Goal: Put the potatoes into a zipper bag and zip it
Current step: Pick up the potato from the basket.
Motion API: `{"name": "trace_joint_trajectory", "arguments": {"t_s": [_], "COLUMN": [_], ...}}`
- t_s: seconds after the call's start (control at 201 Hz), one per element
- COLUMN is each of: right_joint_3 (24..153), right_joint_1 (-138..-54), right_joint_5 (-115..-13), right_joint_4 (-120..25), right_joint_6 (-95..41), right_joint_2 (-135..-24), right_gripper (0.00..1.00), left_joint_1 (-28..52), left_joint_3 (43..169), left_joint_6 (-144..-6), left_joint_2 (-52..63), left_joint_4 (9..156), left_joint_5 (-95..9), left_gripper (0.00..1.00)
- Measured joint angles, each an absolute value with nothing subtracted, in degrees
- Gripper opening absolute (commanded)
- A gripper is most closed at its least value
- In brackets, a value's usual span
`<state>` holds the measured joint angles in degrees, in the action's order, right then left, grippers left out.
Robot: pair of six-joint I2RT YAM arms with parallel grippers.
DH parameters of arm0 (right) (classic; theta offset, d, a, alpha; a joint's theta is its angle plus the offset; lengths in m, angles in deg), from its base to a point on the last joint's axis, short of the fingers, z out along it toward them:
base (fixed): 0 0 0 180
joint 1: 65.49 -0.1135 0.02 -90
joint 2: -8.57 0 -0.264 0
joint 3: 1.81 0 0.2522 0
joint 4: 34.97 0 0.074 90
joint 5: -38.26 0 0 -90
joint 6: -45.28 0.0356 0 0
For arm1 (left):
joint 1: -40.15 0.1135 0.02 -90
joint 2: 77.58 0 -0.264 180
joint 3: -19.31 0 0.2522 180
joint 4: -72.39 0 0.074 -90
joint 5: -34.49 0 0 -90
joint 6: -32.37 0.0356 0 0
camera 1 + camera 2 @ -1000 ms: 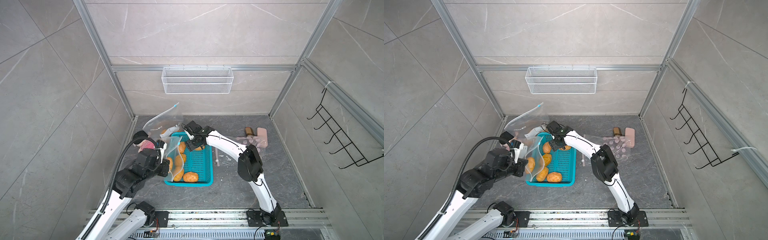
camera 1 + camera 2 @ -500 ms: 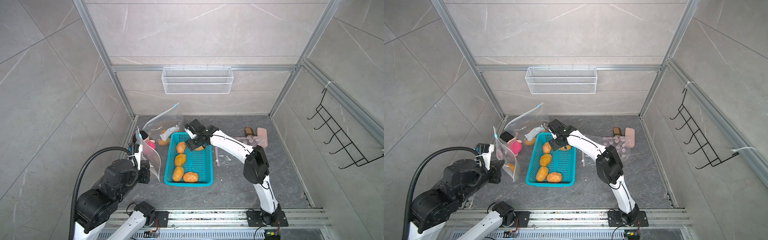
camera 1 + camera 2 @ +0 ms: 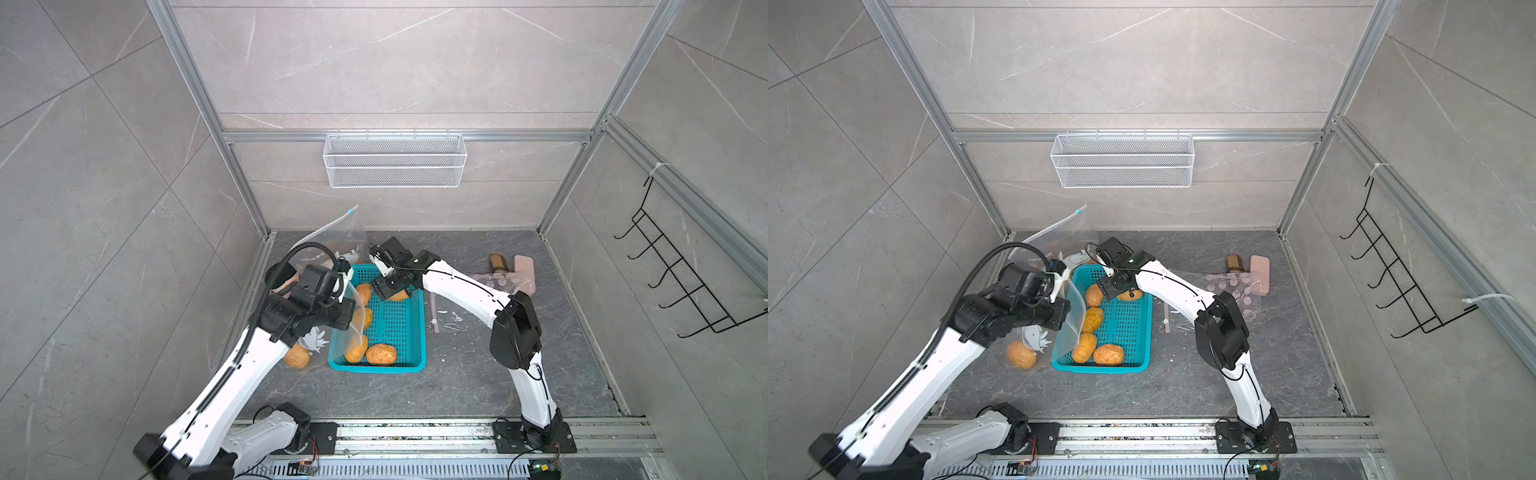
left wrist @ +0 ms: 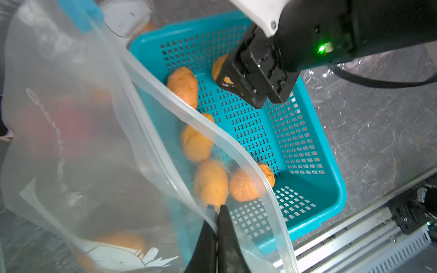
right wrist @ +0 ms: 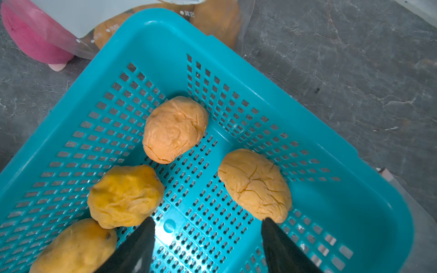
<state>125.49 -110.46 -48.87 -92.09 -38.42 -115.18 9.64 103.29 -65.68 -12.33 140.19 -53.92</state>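
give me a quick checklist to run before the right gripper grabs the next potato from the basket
1. Left gripper shut on the zipper bag rim: ok.
2. Bag mouth gaping toward the basket: ok.
3. Right gripper open and empty: ok.
4. Nearest potato centred between its jaws: not ok, it lies beside one fingertip.
5. Bag film clear of the basket wall: cannot tell.
6. Bagged potato sitting at the bag's bottom: ok.
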Motion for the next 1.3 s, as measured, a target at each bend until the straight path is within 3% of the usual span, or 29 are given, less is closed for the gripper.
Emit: {"name": "trace_joint_trajectory", "arguments": {"t_s": [0.174,0.602,1.04,1.304], "right_joint_3": [122.8,121.16,141.75,144.64], "right_joint_1": [-109.74,-108.05,-107.99,-107.99], "right_joint_5": [-47.67,-50.49,-44.34,-43.14], "right_joint_4": [-90.6,-88.57,-97.64,-102.58], "right_joint_6": [-38.59,-46.07,-52.3,-52.47], "right_joint_2": [-114.76,-115.02,-130.24,-134.19], "right_gripper": [0.74,0.74,0.75,0.73], "left_joint_1": [9.67,9.67,9.67,9.67], "left_joint_3": [100.03,85.56,83.0,82.98], "left_joint_6": [-65.11,-67.91,-68.54,-68.61], "left_joint_2": [-9.66,-27.83,-32.5,-32.57], "left_joint_4": [138.25,136.22,133.99,133.64], "left_joint_5": [-51.45,-50.71,-49.68,-49.33], "left_gripper": [0.0,0.0,0.0,0.0]}}
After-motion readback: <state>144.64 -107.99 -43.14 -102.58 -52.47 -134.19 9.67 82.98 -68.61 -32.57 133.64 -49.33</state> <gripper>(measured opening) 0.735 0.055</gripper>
